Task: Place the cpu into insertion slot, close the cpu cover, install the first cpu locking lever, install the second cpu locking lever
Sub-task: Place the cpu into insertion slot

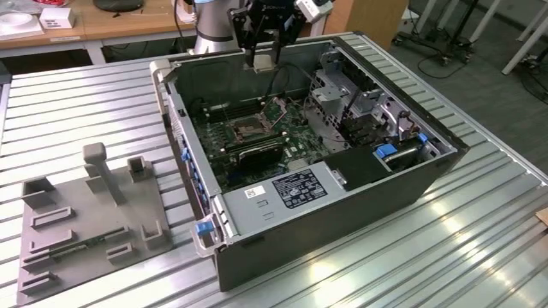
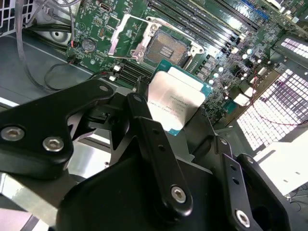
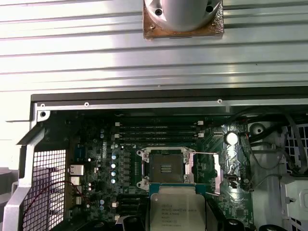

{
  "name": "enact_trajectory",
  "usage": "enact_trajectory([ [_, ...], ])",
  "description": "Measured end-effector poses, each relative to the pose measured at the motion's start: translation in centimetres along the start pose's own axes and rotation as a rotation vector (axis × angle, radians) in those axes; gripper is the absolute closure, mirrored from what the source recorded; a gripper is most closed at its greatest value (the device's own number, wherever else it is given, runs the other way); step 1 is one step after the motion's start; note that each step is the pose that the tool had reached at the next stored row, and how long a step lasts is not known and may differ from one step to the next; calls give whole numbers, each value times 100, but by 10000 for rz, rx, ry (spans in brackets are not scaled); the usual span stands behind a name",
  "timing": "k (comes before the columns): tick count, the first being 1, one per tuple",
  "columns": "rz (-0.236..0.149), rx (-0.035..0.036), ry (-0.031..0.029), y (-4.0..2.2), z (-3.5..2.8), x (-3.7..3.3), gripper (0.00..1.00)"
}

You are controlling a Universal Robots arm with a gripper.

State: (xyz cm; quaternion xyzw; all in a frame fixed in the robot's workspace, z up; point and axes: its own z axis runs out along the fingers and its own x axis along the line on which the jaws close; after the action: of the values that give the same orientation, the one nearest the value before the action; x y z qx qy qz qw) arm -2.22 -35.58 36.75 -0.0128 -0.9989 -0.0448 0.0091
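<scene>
We saw the end effector [image 2: 172, 119] clamped on the cpu [image 2: 174, 98], held flat well above the uncovered insertion slot [image 3: 166, 168].

Robotics lab/workshop: ribbed alu bench [image 1: 479, 218] w/ 1 opened PC case [image 1: 342, 215], grey jig plate [image 1: 86, 224], wheeled stands [image 1: 432, 48] behind.

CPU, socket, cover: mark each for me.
CPU [image 2: 172, 103]: second wrist view, middle of its silvery lid.
Socket [image 3: 165, 168]: first wrist view, its dark centre.
Cover [image 2: 118, 34]: second wrist view, outer bar of the open frame.
</scene>
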Motion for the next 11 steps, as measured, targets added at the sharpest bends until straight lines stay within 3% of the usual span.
enact_trajectory([
  [11, -1, 0, -8, -1, 13, 5, 46],
])
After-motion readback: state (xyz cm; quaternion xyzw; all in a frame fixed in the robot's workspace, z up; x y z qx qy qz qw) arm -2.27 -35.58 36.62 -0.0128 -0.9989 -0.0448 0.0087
